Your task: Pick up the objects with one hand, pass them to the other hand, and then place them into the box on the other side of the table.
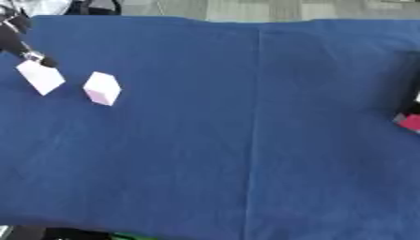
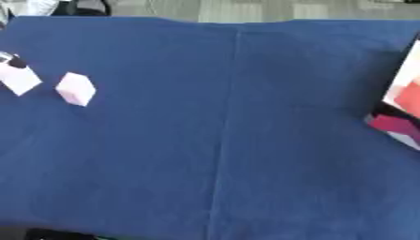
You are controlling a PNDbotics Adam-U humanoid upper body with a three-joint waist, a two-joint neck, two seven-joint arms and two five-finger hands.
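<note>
Two white blocks lie on the blue cloth at the far left. My left hand [image 1: 18, 41] comes in from the upper left corner, black with a silver part, and its tip meets the top corner of the outer block [image 1: 39, 78]. Most of the hand is cut off by the picture's edge, so its grip is hidden. The second block [image 1: 101, 88] sits free just to the right of the first. At the right edge stands the box [image 2: 403, 101], white and red with a dark red side, only partly in view. My right hand does not show.
The blue cloth [image 1: 246, 140] covers the whole table, with a crease running down its middle. Grey floor shows past the far edge, and dark shapes stand at the upper left corner.
</note>
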